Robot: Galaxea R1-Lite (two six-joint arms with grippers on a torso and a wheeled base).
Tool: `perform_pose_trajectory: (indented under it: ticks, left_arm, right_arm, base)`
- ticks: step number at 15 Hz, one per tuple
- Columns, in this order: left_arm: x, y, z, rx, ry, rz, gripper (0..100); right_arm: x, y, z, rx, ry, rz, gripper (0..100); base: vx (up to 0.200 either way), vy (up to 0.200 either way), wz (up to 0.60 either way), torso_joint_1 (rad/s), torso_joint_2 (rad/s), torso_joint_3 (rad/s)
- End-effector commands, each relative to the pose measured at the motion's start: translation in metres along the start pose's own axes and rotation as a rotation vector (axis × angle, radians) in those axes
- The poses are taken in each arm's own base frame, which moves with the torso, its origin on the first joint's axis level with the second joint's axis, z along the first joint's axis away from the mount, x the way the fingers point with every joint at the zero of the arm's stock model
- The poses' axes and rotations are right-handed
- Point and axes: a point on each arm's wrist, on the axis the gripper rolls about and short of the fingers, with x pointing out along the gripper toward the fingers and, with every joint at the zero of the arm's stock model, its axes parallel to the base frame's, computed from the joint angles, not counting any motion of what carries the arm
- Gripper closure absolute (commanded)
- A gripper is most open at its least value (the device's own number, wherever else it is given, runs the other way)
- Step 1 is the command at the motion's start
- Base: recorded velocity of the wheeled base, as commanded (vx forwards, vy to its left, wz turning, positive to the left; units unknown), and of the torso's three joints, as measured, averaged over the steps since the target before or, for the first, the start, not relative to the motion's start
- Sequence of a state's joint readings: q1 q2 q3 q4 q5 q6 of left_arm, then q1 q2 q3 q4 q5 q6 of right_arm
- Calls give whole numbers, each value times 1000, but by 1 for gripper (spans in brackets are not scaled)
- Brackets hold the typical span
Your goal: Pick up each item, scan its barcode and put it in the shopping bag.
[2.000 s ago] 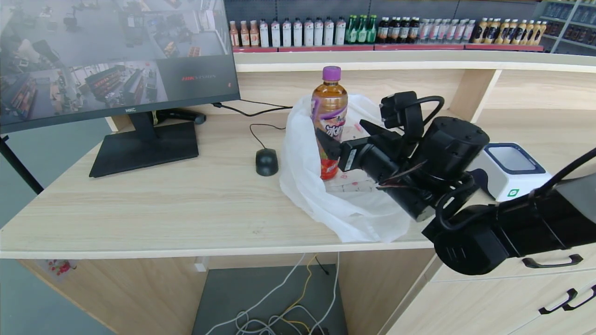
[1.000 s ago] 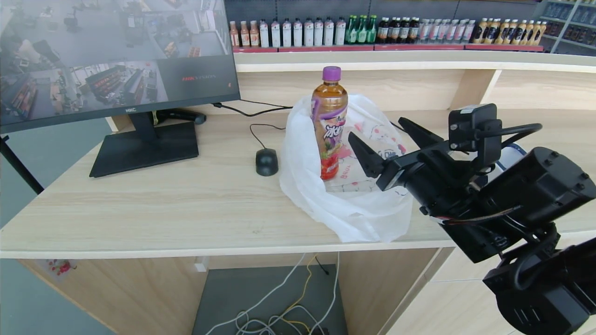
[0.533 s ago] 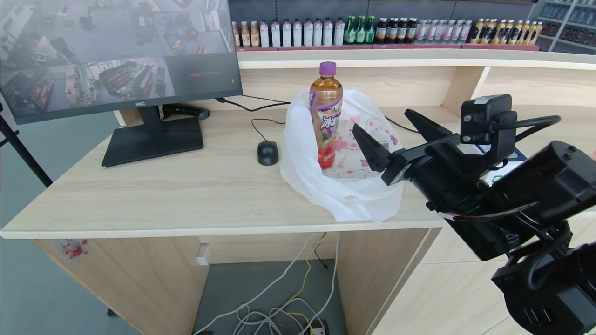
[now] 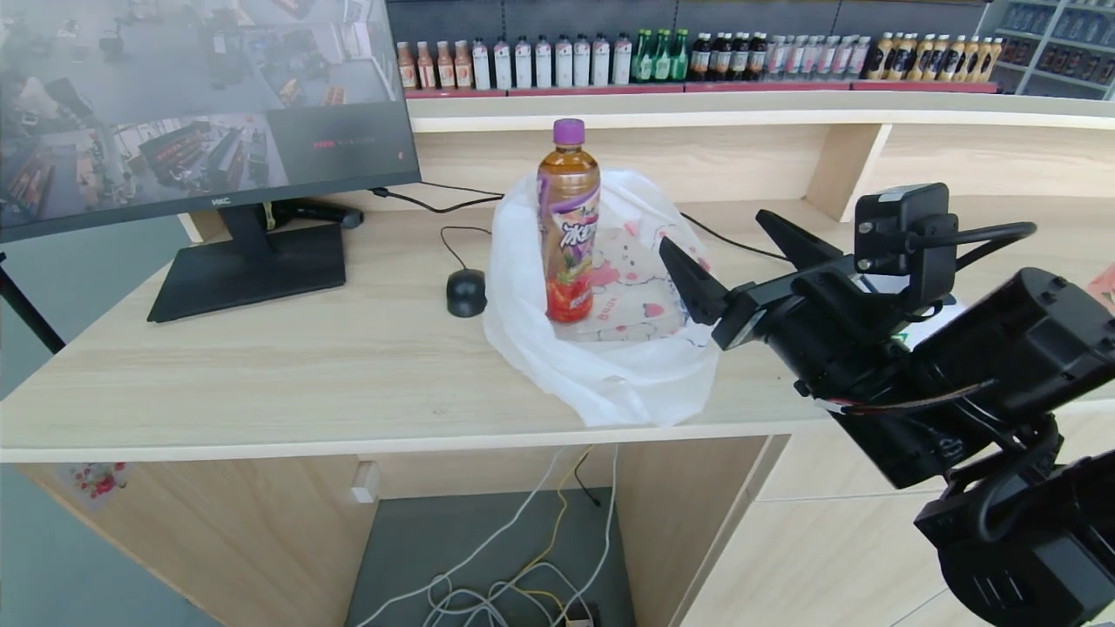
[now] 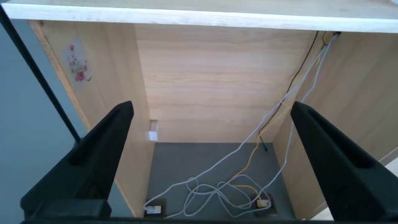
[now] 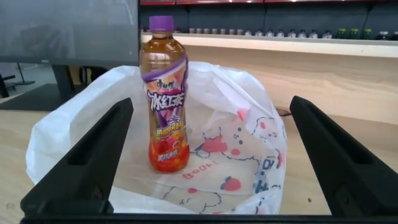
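The bottle (image 4: 568, 222) stands upright inside the shopping bag (image 4: 610, 383), whose thin white sides have slumped open around it on the worktop (image 4: 261, 366). That slack mouth is probably why the bottle can stand free without tipping. A cartoon print shows on the bag itself at the bottle's foot. The right tool (image 4: 716, 232) hangs just beside the bag on the robot's right, jaws spread wide and empty, pointed at the bottle. The left tool (image 5: 211, 112) is out in front of the worktop's edge, also spread and empty. By the look of it, this item is bagged.
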State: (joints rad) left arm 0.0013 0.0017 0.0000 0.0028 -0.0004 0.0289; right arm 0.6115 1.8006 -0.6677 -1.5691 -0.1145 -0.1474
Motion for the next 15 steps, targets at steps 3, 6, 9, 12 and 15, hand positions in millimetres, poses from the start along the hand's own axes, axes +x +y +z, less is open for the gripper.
perform_pose_trajectory:
  ticks: [3, 6, 9, 12, 15]
  left_arm:
    - [0, 0, 0, -1, 0, -1, 0]
    - [0, 0, 0, 0, 0, -1, 0]
    - [0, 0, 0, -1, 0, -1, 0]
    - [0, 0, 0, -6, 0, -1, 0]
    - [0, 0, 0, -6, 0, -1, 0]
  right_arm:
    - [1, 1, -2, 0, 2, 1, 0]
    - [-5, 0, 2, 0, 4, 2, 0]
    - [-13, -2, 9, -2, 2, 1, 0]
    - [-21, -3, 11, -2, 10, 3, 0]
    - [-25, -4, 14, -2, 8, 2, 0]
  base:
    - [0, -200, 0, 1, 7, 2]
    - [0, -200, 0, 2, 2, 2]
    - [0, -200, 0, 1, 4, 6]
    - [0, -200, 0, 1, 4, 1]
    - [0, -200, 0, 2, 2, -1]
